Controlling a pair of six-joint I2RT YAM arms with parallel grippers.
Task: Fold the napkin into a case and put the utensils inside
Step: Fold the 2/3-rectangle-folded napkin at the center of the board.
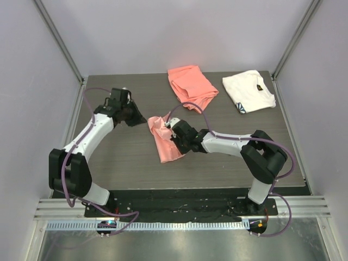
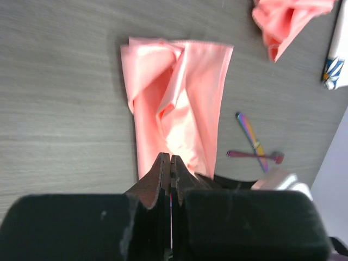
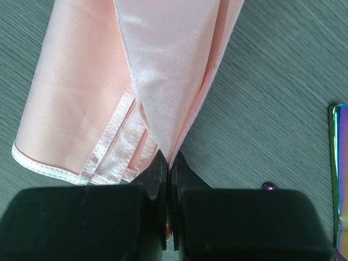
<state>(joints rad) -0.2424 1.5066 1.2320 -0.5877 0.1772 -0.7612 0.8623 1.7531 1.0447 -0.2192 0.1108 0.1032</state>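
Napkin [image 1: 165, 142] lies near the middle of the worktop [image 1: 119, 163], a shade toward the left edge, gathered into a long, narrow strip with loose folds. It is not yet a tidy case. We see the left gripper [image 2: 171, 159] with its fingers pressed together well above the table. The cloth lies below the tips, so we judge it not pinched there. The right gripper [image 3: 170, 161] is likewise closed tight, nipping a folded layer along the strip's right side, with hemmed edges lying just beside its tips. We take it that holding one place keeps this slippery satin steady, so a layer can be drawn over without the whole strip sliding or bunching. The utensils [image 2: 260, 156] rest crossed on bare wood just to the right of the napkin, near enough to be picked up once a pocket exists. From above, the right arm hides them. A coral cloth [image 1: 190, 86] sits at the far edge and a white cloth [image 1: 248, 90] near the far right corner, both well apart from the work. We judge the fold about halfway done, with the pocket yet to be made and nothing yet placed inside.
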